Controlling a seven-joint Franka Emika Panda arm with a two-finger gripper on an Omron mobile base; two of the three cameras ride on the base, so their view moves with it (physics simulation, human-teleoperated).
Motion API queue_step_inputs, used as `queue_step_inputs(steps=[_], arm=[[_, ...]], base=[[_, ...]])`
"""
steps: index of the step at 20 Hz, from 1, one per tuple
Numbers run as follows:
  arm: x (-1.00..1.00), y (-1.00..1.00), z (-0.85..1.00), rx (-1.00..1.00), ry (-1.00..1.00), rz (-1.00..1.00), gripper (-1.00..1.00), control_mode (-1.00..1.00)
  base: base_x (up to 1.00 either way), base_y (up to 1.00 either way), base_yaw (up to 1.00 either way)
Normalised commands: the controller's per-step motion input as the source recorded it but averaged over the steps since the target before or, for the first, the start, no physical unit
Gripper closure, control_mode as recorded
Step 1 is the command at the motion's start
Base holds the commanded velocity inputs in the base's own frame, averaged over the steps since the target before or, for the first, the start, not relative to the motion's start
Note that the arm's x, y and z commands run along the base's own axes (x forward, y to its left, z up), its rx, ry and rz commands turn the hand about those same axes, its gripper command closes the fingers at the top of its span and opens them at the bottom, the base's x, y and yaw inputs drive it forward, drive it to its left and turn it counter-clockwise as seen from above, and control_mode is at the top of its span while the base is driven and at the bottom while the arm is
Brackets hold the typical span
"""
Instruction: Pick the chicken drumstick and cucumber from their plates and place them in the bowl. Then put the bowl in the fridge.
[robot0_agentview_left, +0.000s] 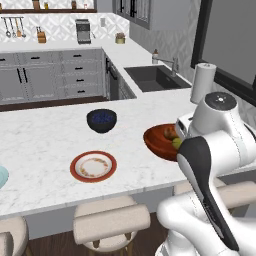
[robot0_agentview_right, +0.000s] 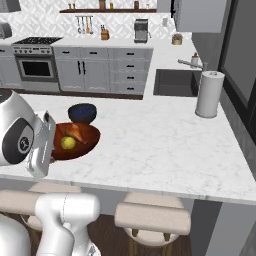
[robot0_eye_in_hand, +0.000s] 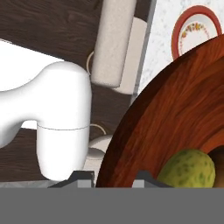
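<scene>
My gripper (robot0_eye_in_hand: 113, 178) is shut on the near rim of the reddish-brown bowl (robot0_eye_in_hand: 175, 109); its two tips straddle the rim. The bowl (robot0_agentview_left: 157, 142) (robot0_agentview_right: 85, 141) is held tilted in the air above the counter's front edge, partly hidden by my hand and arm. Inside it lie the yellow-green cucumber (robot0_eye_in_hand: 188, 169) (robot0_agentview_left: 176, 143) (robot0_agentview_right: 68, 143) and the golden-brown chicken drumstick (robot0_agentview_left: 170, 132) (robot0_agentview_right: 75, 131). The red-rimmed plate (robot0_agentview_left: 93, 166) (robot0_eye_in_hand: 195, 30) is bare on the counter to the left. A sliver of the pale blue plate (robot0_agentview_left: 1, 176) shows at the far left edge. The fridge is out of view.
A dark navy bowl (robot0_agentview_left: 102, 120) (robot0_agentview_right: 82, 112) stands just behind the brown bowl. A paper towel roll (robot0_agentview_left: 202, 82) (robot0_agentview_right: 209, 94) and the sink (robot0_agentview_left: 155, 77) (robot0_agentview_right: 175, 82) lie further back. Padded stools (robot0_agentview_left: 112, 220) (robot0_agentview_right: 152, 217) stand below the counter's front edge.
</scene>
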Motion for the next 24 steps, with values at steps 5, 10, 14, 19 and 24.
queue_step_inputs(steps=[5,10,14,19,24], arm=[[0.00,0.00,0.00,0.00,0.00,0.00,1.00,1.00],[0.00,0.00,0.00,0.00,0.00,0.00,1.00,1.00],[0.00,0.00,0.00,0.00,0.00,0.00,1.00,1.00],[0.00,0.00,0.00,0.00,0.00,0.00,1.00,1.00],[0.00,0.00,0.00,0.00,0.00,0.00,1.00,1.00]], base=[[-0.07,0.00,0.00],[-0.66,0.02,-0.01],[-0.85,0.44,0.03],[-0.38,1.00,0.22],[-0.06,1.00,0.32]])
